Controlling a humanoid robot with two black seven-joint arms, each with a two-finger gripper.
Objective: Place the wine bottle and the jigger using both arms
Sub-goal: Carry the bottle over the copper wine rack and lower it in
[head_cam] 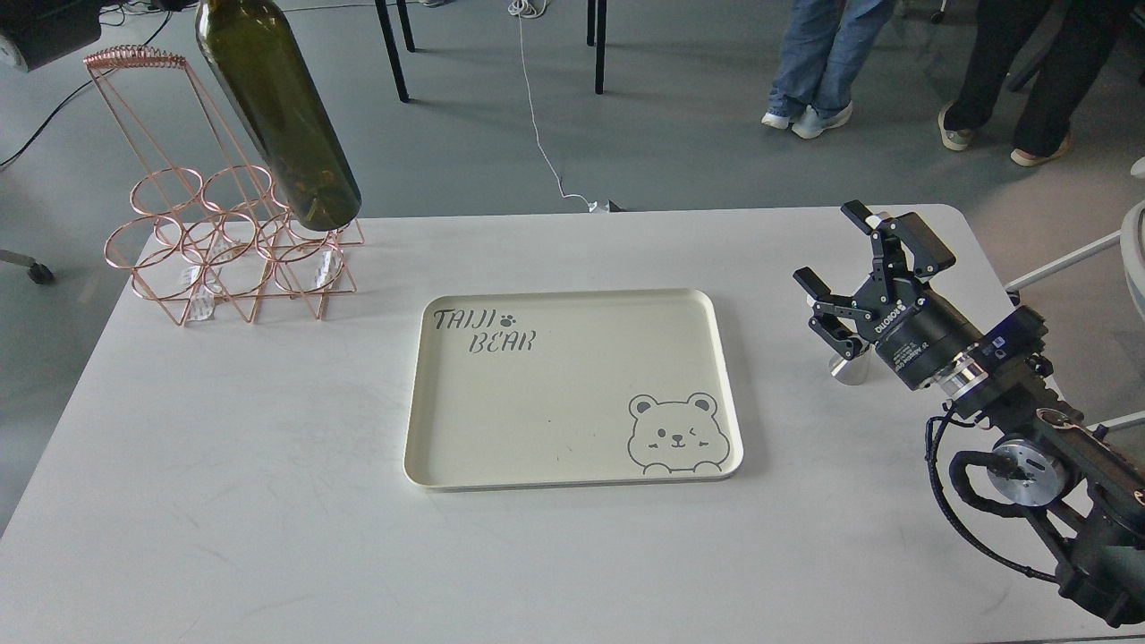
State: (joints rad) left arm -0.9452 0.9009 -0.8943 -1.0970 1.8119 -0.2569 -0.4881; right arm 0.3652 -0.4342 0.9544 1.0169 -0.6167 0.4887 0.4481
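The wine bottle [277,107] is glossy dark green glass. The rack [224,241] is shiny copper-coloured wire. The tray [572,452] looks smooth, matt cream plastic. The tabletop [224,501] is matt white, faintly scuffed. The jigger [850,367] is polished metal.

The robot's right arm [1029,429] is black with a shiny silver ring, a round silver disc, looping black cables, a blue patch and small white writing.
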